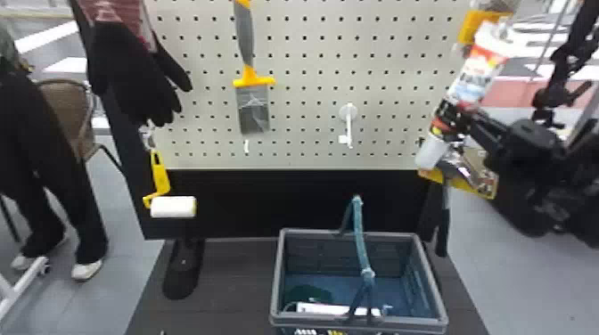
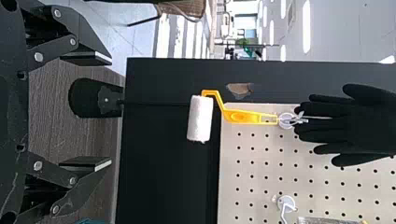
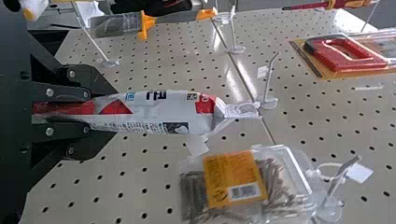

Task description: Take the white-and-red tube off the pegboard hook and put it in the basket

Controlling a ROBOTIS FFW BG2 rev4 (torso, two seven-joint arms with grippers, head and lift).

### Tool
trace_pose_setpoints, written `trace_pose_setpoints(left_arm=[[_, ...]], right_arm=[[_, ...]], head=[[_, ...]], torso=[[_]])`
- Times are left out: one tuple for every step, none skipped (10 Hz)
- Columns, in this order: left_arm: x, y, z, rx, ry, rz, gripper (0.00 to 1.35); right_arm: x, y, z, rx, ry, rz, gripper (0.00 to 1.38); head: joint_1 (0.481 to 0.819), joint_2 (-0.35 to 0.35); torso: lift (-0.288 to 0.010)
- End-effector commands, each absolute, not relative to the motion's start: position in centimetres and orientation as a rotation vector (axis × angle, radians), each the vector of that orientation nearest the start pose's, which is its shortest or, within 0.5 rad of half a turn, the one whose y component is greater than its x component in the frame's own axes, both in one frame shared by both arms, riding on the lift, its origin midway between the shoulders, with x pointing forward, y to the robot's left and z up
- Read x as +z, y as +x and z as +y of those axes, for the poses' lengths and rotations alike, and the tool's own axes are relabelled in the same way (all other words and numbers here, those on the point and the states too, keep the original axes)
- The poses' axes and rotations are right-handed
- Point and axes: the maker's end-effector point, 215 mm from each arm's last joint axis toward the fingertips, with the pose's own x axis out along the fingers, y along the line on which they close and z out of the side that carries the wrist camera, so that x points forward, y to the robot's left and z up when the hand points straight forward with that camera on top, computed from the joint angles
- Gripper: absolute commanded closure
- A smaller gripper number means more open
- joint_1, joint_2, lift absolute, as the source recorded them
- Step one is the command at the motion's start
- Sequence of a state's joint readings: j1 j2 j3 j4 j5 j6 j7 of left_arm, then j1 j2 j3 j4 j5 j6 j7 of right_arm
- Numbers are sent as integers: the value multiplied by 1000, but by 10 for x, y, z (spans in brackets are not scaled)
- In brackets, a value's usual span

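Note:
At the pegboard's right edge in the head view, my right gripper (image 1: 459, 116) is shut on the white-and-red tube (image 1: 477, 80), which leans with its white nozzle end down. The right wrist view has the tube (image 3: 159, 112) between the fingers of my right gripper (image 3: 88, 112), its flat crimped end near a hook (image 3: 268, 86); whether it still hangs there I cannot tell. The grey basket (image 1: 277, 276) stands below the board, holding a dark green thing and a white thing. My left gripper (image 2: 110, 111) is open, with nothing between its fingers.
A paint roller (image 1: 173, 207), black gloves (image 1: 129, 67) and a scraper (image 1: 253, 107) hang on the board (image 1: 307, 67). One bare hook (image 1: 349, 127) juts out above the basket, whose handle (image 1: 362, 240) stands up. A clear pack (image 3: 233, 179) hangs beside the tube.

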State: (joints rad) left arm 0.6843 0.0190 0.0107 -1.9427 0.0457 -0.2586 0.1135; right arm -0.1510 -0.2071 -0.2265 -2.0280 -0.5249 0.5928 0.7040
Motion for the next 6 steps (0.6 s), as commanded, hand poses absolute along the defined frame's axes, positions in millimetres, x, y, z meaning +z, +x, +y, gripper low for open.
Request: trace_pose_setpoints(left_arm=[[-391,372,263,124,-22,53,502],[-393,371,263,124,-21,57,502],[-393,372,263,124,-21,57,502],[-394,372,262,123,-24,58,501],[-395,372,261,123,-26,59,502],[-394,372,261,123,-26,56,502]], right_arm=[[-133,542,-198,728,264,-135,1050],[-145,538,-203,708,293,-130,1050],[-155,535,-205,690,311,-125,1050],[-167,531,-207,672,337,-116,1050],[-183,527,-207,657,380,-105,1050],[-200,525,-210,639,430,-95,1050]], head=[[549,0],[549,0],[549,0],[549,0],[549,0],[549,0]], torso=[[-100],[-100],[-100],[-100],[-100],[-100]])
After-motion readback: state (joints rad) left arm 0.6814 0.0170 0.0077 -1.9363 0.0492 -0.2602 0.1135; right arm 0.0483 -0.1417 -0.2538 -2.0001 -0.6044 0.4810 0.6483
